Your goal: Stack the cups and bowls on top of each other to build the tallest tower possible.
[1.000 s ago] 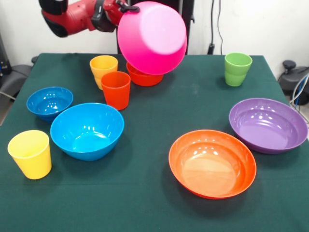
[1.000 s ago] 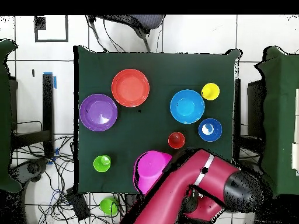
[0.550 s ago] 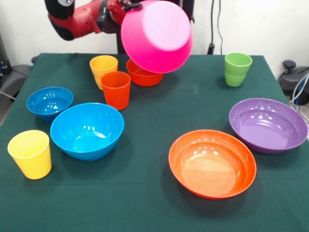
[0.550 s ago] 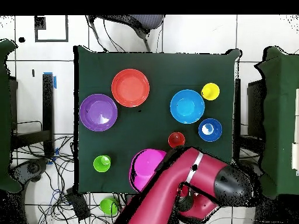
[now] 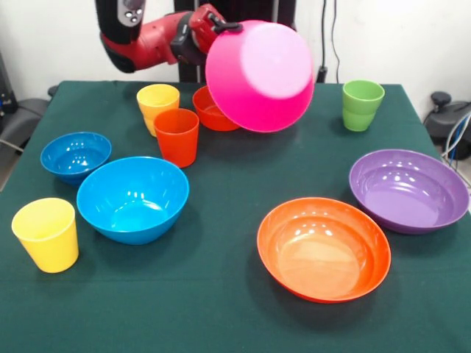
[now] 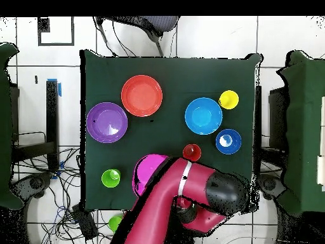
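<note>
Pink bowl [image 5: 259, 76] is up in the air, tipped with its underside toward the front camera, carried at its rim by the gripper [image 5: 218, 28]; we read the jaws as clamped on that rim. It hangs above the table [image 5: 235, 323], in front of the small orange bowl [image 5: 210, 110], which sits beside a yellow cup [image 5: 157, 104] with the orange-red cup [image 5: 176, 137] just in front. We see the medium blue bowl [image 5: 133, 198] and small blue bowl [image 5: 75, 156] close together, the second yellow cup [image 5: 46, 234] near them. The green cup [image 5: 361, 104], purple bowl [image 5: 408, 190] and wide orange bowl [image 5: 324, 248] sit apart on the other side. Nothing stacked.
</note>
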`<action>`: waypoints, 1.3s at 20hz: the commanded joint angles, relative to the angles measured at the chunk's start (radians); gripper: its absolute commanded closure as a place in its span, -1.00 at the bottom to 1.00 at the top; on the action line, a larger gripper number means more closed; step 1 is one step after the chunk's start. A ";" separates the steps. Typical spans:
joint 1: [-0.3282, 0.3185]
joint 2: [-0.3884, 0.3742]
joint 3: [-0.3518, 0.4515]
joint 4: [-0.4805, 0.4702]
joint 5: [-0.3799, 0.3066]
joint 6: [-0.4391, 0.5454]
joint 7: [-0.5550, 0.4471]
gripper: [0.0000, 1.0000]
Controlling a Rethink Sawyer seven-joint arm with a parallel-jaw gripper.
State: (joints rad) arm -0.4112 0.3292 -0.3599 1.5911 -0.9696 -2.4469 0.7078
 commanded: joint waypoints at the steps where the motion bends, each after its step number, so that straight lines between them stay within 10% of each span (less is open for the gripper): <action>1: 0.066 0.099 0.032 -0.182 0.127 -0.054 -0.329 1.00; 26: 0.087 0.174 -0.033 -0.169 0.587 -0.373 -0.061 1.00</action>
State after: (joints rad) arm -0.3505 0.4986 -0.4720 1.5104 -0.5103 -2.7845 0.6962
